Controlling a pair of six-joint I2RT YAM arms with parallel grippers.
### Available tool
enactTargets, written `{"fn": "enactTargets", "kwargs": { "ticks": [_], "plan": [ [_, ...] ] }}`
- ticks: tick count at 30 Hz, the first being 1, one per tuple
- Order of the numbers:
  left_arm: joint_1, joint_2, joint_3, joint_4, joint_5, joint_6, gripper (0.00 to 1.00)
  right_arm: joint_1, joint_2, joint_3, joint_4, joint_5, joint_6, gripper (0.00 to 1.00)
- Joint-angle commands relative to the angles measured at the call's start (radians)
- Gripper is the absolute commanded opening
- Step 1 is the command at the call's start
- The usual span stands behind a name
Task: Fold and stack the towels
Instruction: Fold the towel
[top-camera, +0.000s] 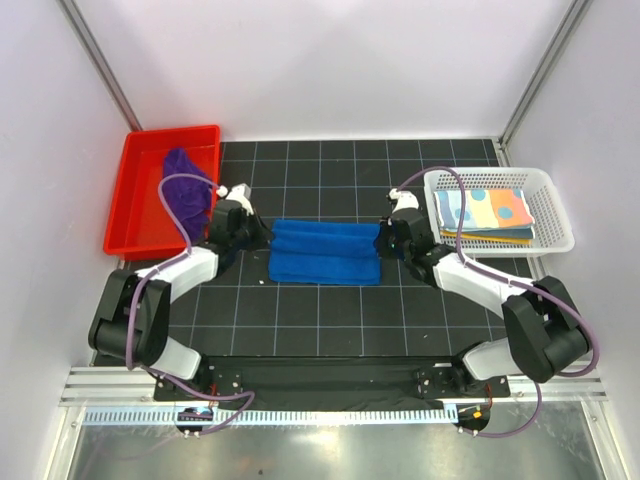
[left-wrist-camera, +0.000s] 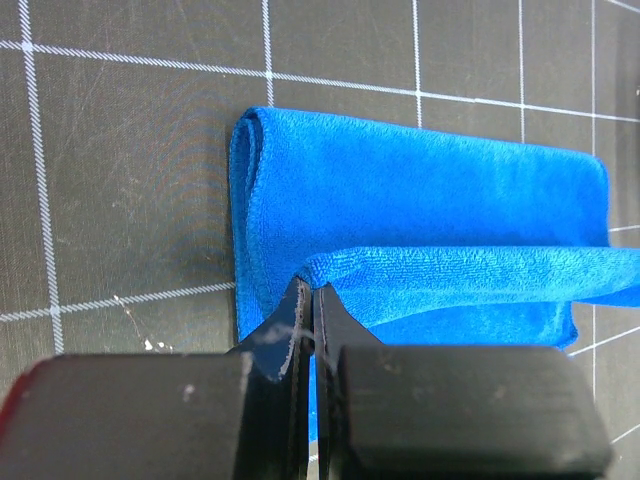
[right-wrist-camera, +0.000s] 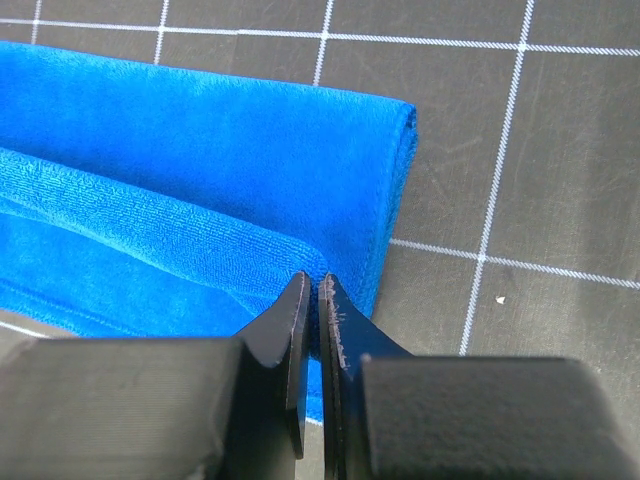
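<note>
In the middle of the black mat with white grid lines (top-camera: 320, 320) lies the soft royal blue terry towel (top-camera: 325, 252). It is folded into a long flat strip. The left gripper (top-camera: 264, 237) is at its left end and the right gripper (top-camera: 384, 240) is at its right end. Each one has its two black fingers squeezed tight on a thin top layer of the blue cloth. That layer is pulled up a little off the rest. The crumpled deep purple towel (top-camera: 187, 190) sits in the red plastic tray (top-camera: 140, 205) on the left. The folded yellow-orange and pale patterned towel (top-camera: 485, 210) lies in the white mesh basket (top-camera: 558, 218) on the right.
</note>
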Motion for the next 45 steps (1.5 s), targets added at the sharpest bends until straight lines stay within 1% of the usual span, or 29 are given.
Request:
{"fn": "enactTargets", "kwargs": {
  "ticks": [1,15,18,22,23,24,25,26,27,28,31,35,37,40,42,44,45],
  "plan": [
    [-0.004,-0.051,-0.016,0.017,-0.027,-0.006,0.00,0.011,-0.045,-0.011,0.040,0.030,0.013,0.01],
    [-0.007,-0.087,-0.077,0.012,-0.009,-0.003,0.00,0.037,-0.045,-0.057,0.023,0.082,0.053,0.01],
    [-0.011,-0.095,-0.088,0.014,-0.001,-0.001,0.01,0.045,-0.043,-0.067,0.035,0.069,0.065,0.01],
    [-0.021,-0.103,-0.102,0.020,0.016,-0.003,0.12,0.048,-0.029,-0.067,0.024,0.091,0.073,0.10],
    [-0.024,-0.110,-0.112,0.026,0.021,-0.001,0.19,0.048,-0.032,-0.069,0.026,0.091,0.078,0.13],
    [-0.024,-0.126,-0.116,0.024,0.021,-0.004,0.22,0.048,-0.035,-0.069,0.023,0.091,0.079,0.17],
    [-0.026,-0.133,-0.120,0.024,0.021,-0.004,0.25,0.048,-0.040,-0.067,0.020,0.091,0.079,0.24],
    [-0.026,-0.144,-0.122,0.017,0.022,-0.007,0.31,0.048,-0.051,-0.067,0.006,0.093,0.081,0.27],
    [-0.026,-0.156,-0.125,0.011,0.019,-0.007,0.32,0.046,-0.058,-0.063,-0.003,0.091,0.084,0.30],
    [-0.026,-0.181,-0.123,-0.002,0.022,-0.007,0.33,0.048,-0.068,-0.061,-0.019,0.088,0.084,0.36],
    [-0.026,-0.234,-0.113,-0.041,0.013,-0.007,0.35,0.049,-0.109,-0.047,-0.052,0.074,0.096,0.46],
    [-0.027,-0.256,-0.080,-0.075,0.022,-0.015,0.36,0.058,-0.146,-0.018,-0.137,0.097,0.104,0.48],
    [-0.029,-0.239,-0.057,-0.077,0.027,-0.021,0.36,0.063,-0.138,0.005,-0.144,0.102,0.102,0.48],
    [-0.041,-0.157,0.016,-0.080,0.018,-0.018,0.36,0.068,-0.079,0.072,-0.157,0.114,0.093,0.48],
    [-0.049,-0.053,0.100,-0.094,0.022,-0.015,0.34,0.066,-0.002,0.145,-0.180,0.151,0.085,0.48],
    [-0.057,0.011,0.182,-0.120,0.024,-0.010,0.34,0.068,0.053,0.195,-0.204,0.165,0.079,0.48],
    [-0.066,0.067,0.202,-0.123,0.015,-0.010,0.33,0.068,0.099,0.231,-0.204,0.163,0.076,0.48]
  ]
}}
